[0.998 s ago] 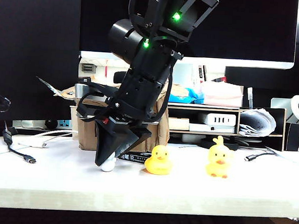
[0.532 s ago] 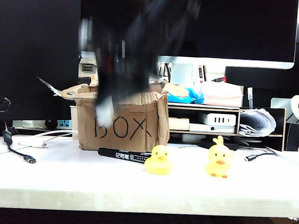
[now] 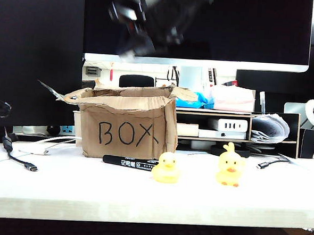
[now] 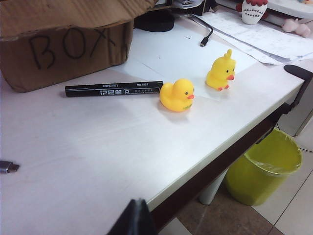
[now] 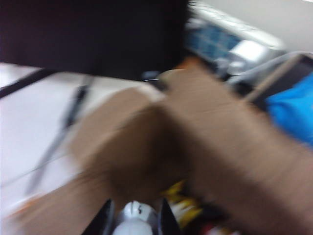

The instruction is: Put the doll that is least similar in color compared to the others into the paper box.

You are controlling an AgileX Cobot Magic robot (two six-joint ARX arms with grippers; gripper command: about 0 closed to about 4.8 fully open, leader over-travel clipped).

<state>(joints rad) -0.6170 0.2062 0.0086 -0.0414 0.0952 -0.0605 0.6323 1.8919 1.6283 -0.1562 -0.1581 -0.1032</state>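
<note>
Right claw (image 5: 133,215) – narrowly parted – grips the doll (image 5: 134,220) above the paper box (image 3: 127,125).

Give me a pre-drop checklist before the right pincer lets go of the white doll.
1. Doll held between the right pincer fingers: ok.
2. Right pincer above the paper box: ok, though both views are blurred.
3. Doll centred over the opening: cannot tell.
4. Box upright, flaps open: ok.
5. Yellow ducks and marker on the table outside the box: ok.
6. Left pincer low at the table's front edge, away from the box: ok.
</note>
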